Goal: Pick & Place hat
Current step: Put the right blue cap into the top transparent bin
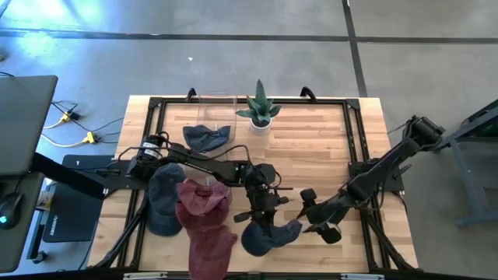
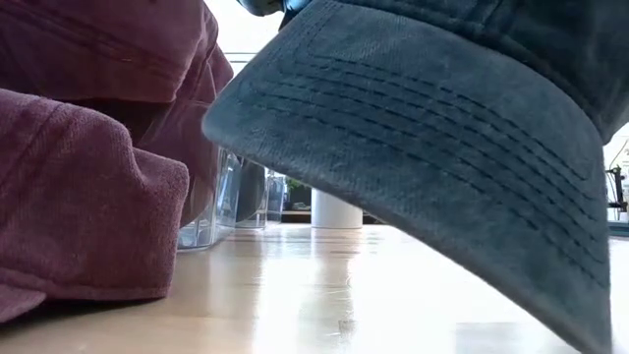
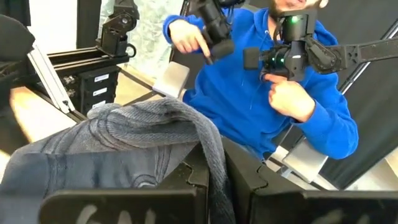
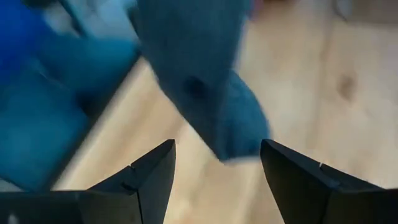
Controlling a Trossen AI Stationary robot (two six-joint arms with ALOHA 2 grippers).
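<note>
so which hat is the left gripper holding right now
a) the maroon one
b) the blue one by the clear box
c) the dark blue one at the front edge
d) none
c: in the high view the left gripper is shut on the dark blue hat, lifting it near the table's front edge; the right gripper is open beside it.

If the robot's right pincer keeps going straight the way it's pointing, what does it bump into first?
Probably the blue hat. The right pincer is open and that hat hangs right ahead between its fingers. The left pincer grips the same hat. How near it is I can't tell.
</note>
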